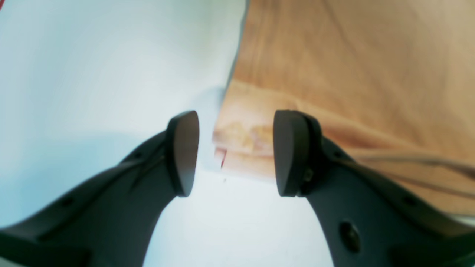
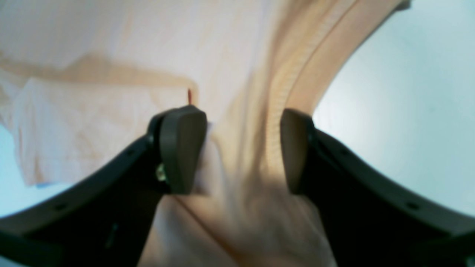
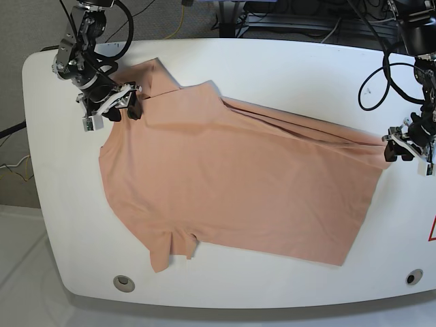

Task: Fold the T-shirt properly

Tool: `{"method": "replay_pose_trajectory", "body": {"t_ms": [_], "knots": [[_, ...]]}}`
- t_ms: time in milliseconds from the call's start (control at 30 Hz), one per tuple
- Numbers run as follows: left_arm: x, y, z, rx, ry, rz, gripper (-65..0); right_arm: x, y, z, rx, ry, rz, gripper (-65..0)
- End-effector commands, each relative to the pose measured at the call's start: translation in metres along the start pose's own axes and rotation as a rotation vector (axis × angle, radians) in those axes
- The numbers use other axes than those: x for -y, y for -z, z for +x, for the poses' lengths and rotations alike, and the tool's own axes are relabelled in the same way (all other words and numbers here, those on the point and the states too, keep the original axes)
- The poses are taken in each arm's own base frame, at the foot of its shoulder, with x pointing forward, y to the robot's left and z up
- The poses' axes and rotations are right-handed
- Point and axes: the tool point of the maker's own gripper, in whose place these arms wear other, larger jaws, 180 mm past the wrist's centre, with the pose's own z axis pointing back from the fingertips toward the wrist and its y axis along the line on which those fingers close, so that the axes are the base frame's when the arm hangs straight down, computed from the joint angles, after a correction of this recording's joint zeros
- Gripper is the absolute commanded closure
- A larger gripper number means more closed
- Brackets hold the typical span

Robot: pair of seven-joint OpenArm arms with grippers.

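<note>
The salmon T-shirt point(image 3: 238, 184) lies spread across the white table, neck end at the upper left and hem at the right. My right gripper point(image 3: 122, 111) stands open at the neck and shoulder. In the right wrist view, the right gripper point(image 2: 243, 148) straddles the T-shirt point(image 2: 111, 55), with the ribbed collar band point(image 2: 285, 92) running between its fingers. My left gripper point(image 3: 398, 153) is at the hem's far right corner. The left wrist view shows the left gripper point(image 1: 235, 152) open, with the corner of the T-shirt point(image 1: 352, 74) and a small red-edged tag point(image 1: 222, 157) just beyond the gap.
The table's point(image 3: 286, 68) rounded front edge has a round grommet point(image 3: 123, 282) at the left and another point(image 3: 411, 277) at the right. A red triangle sticker point(image 3: 432, 230) sits at the right edge. Cables point(image 3: 286, 20) hang behind the back edge.
</note>
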Motion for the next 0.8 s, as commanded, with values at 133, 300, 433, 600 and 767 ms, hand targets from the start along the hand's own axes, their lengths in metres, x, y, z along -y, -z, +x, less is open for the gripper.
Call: {"method": "replay_pose_trajectory", "body": {"t_ms": [133,300,433,600,767], "knots": [[-0.002,-0.008,0.026,0.063,0.031,-0.019,-30.1,0.006,-0.003,-0.007,-0.061,-0.015,-0.017,-34.8],[-0.002,-0.008,0.024,0.059,0.030,-0.019,-29.9,0.007,-0.003,-0.007,-0.069,-0.019,-0.017,-34.8],[-0.004,-0.007,0.015,0.038,0.029,-0.001,-30.5,0.005,-0.005,-0.008,-0.065,-0.019,-0.016,-34.8],[-0.004,-0.006,0.009,0.026,0.033,0.003,-30.5,0.003,-0.005,-0.008,-0.058,-0.020,-0.013,-34.8],[0.003,-0.002,0.000,-0.005,0.051,-0.012,-30.8,-0.001,-0.001,-0.008,-0.057,-0.026,0.000,-34.7]]}}
